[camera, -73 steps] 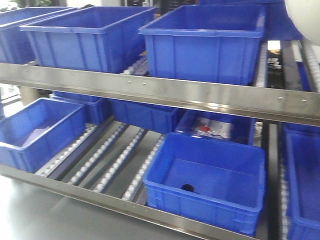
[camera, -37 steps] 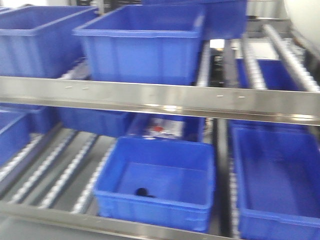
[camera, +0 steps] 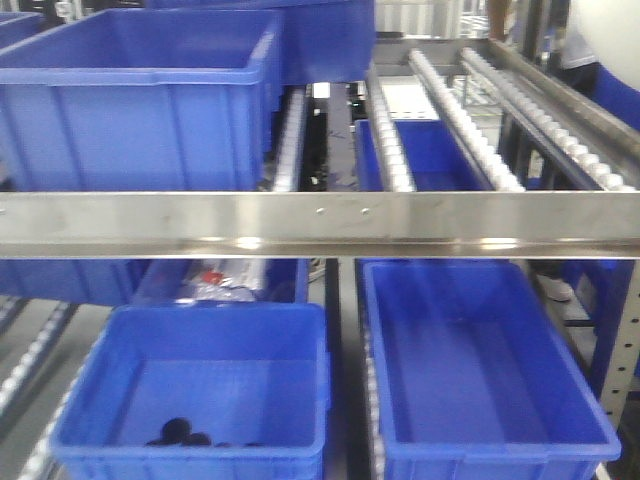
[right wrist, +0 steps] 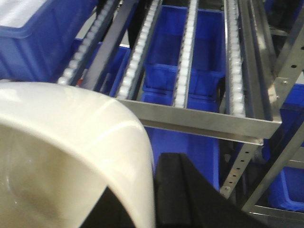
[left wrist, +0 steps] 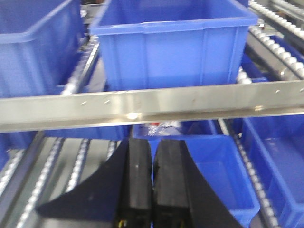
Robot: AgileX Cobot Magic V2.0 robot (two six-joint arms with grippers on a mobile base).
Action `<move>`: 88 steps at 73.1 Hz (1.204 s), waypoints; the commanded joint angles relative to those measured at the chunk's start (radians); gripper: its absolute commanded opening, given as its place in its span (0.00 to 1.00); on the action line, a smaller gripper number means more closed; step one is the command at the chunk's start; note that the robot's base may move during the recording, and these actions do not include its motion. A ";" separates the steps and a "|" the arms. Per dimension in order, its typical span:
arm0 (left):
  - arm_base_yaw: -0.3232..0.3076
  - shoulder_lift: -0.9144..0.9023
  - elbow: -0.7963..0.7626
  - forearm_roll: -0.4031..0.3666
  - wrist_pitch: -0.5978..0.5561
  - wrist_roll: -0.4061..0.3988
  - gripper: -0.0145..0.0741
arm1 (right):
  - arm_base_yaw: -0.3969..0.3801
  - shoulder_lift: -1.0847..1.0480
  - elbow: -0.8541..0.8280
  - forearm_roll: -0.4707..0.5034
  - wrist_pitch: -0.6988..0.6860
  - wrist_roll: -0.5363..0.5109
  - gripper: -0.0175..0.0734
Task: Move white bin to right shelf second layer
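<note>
White bin [right wrist: 71, 142]: glossy, light, stiff, likely slippery. Right fingers [right wrist: 185, 199] seem pinched on its rim wall, inner one blurred. Left fingers [left wrist: 137, 180] closed together, empty.

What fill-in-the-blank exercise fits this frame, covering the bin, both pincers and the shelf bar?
The bin in the right pincer is ____ in colour. The left pincer is shut and holds ____. The crates are all ____. The steel front bar shows ____ screws in the front view.
Missing words: white; nothing; blue; two.
</note>
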 commanded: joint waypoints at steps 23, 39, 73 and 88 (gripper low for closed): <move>-0.006 -0.014 0.037 0.000 -0.085 -0.003 0.26 | -0.007 0.000 -0.033 -0.011 -0.098 0.000 0.25; -0.006 -0.014 0.037 0.000 -0.085 -0.003 0.26 | -0.007 0.000 -0.033 -0.011 -0.098 0.000 0.25; -0.006 -0.014 0.037 0.000 -0.085 -0.003 0.26 | -0.007 0.000 -0.033 -0.011 -0.098 0.000 0.25; -0.006 -0.014 0.037 0.000 -0.085 -0.003 0.26 | -0.007 0.000 -0.033 -0.011 -0.099 0.000 0.25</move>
